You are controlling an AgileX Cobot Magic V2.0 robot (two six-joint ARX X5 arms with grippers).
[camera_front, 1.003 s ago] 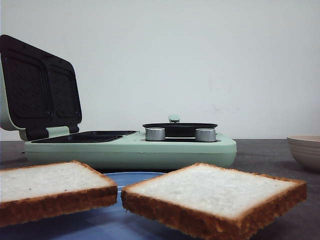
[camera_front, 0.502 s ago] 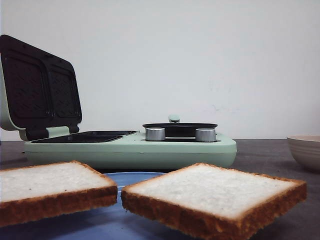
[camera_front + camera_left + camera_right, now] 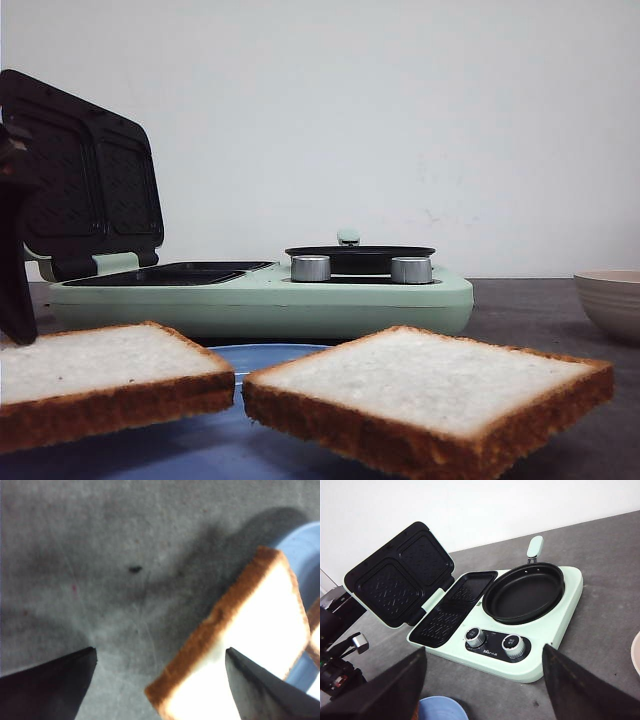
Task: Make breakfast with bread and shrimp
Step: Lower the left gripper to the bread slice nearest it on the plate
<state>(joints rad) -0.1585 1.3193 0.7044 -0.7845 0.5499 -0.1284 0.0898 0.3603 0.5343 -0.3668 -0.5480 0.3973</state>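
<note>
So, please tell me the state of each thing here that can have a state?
Sandwich maker lid: open, tilted back.
Frying pan: empty, seated on the appliance.
Left bread slice: flat on the blue plate, overhanging the rim, not gripped.
Right bread slice: flat, untouched.
Left end effector: open, over the left slice's edge.
Right end effector: open, holding nothing.

You see the left slice (image 3: 100, 385) and the bowl (image 3: 610, 300) only in part, each cut by an edge of the front view, and the plate (image 3: 270, 355) lies mostly hidden under the bread. The left gripper (image 3: 160, 675) shows you only two dark fingertips, and one fingertip (image 3: 265, 690) covers a corner of the slice below it. The right gripper (image 3: 482, 680) is likewise cropped to its tips, and the left arm (image 3: 15, 240) is only a dark shape at the front view's edge.
</note>
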